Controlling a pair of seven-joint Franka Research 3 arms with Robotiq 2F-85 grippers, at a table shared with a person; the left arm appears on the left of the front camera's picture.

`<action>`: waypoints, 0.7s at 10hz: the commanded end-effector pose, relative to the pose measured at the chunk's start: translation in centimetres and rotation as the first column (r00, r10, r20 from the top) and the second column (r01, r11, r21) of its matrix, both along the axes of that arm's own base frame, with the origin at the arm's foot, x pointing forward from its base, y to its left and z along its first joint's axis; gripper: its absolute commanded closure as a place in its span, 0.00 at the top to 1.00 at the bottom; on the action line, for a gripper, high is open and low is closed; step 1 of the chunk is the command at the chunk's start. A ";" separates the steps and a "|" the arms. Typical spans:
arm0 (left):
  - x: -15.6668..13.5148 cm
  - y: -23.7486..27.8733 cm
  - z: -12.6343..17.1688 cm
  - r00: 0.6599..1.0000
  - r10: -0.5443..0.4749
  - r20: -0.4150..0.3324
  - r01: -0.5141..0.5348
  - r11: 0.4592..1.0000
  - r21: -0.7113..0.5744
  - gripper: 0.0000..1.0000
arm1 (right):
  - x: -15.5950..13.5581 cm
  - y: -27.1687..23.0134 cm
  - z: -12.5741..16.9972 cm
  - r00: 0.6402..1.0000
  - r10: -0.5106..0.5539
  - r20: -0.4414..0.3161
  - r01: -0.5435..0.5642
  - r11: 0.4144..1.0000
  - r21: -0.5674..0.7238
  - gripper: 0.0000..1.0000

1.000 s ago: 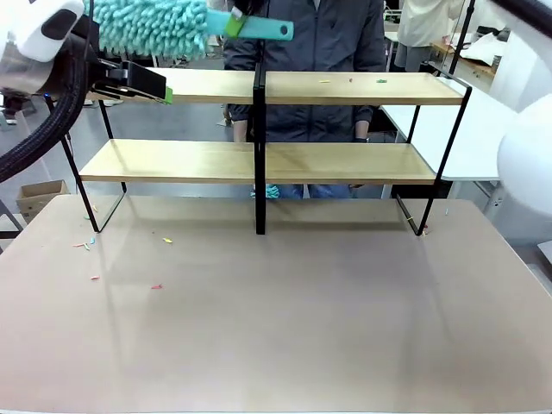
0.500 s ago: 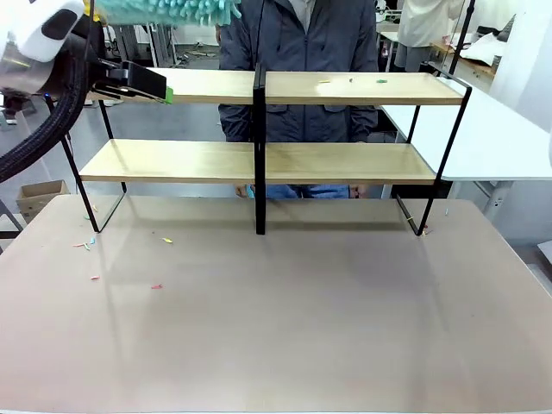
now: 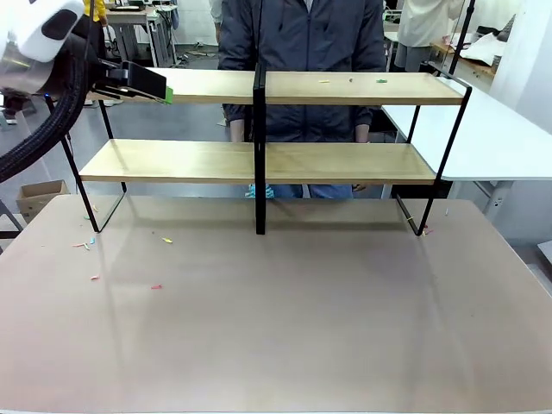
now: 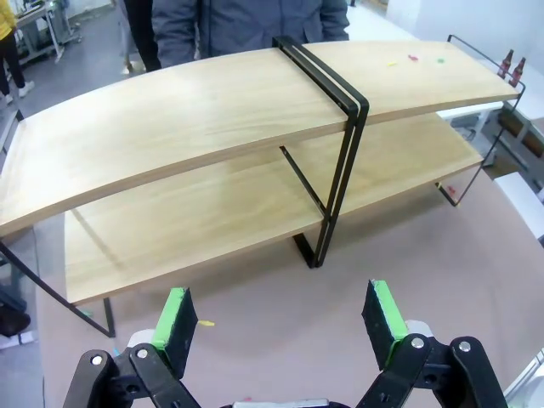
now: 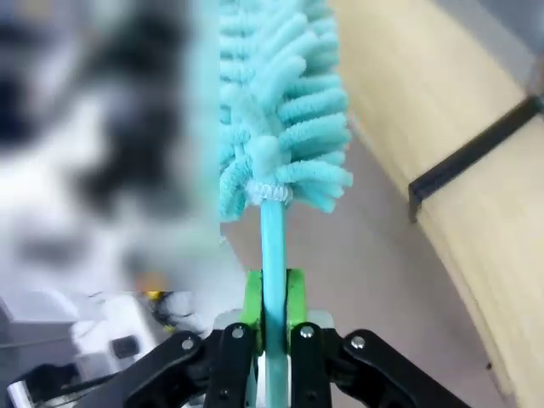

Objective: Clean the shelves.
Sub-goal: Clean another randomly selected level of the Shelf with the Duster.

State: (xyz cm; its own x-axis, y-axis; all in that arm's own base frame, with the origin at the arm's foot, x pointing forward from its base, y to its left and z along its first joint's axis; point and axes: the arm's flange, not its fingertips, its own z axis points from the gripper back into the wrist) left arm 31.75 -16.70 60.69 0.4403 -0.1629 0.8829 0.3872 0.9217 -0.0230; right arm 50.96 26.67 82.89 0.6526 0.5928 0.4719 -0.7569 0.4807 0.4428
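Shelves (image 3: 345, 161) sit at the far side of the table (image 3: 285, 319), long axis running left-right, person standing behind. Small coloured bits (image 3: 351, 81) lie on the top board's right half. Right gripper (image 5: 272, 319) clamps the teal duster (image 5: 276, 110) by its handle, fluffy head pointing away from the jaws, shelf boards off to that view's right. Left gripper (image 4: 280, 319) hangs by the rack's left end, jaws wide, empty. Debris sits on the right arm's side, so likely a sweep along the board.

teal duster (image 5: 276, 127), tabletop scraps (image 3: 158, 285) — person (image 3: 302, 34) behind
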 end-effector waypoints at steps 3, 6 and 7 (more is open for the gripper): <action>0.1 0.0 0.0 1.000 0.004 0.003 -0.004 1.000 0.003 1.00 | -17.2 -14.6 -5.1 0.903 -0.241 -0.356 0.296 0.949 0.109 0.12; 0.1 0.0 0.0 1.000 0.004 0.003 -0.004 1.000 0.003 1.00 | -25.4 -15.4 -11.9 0.805 -0.090 -0.587 0.099 0.995 -0.017 0.12; 0.1 0.0 0.0 1.000 0.004 0.003 -0.004 1.000 0.003 1.00 | -27.2 -15.4 -13.1 0.783 -0.102 -0.614 0.120 0.993 -0.012 0.12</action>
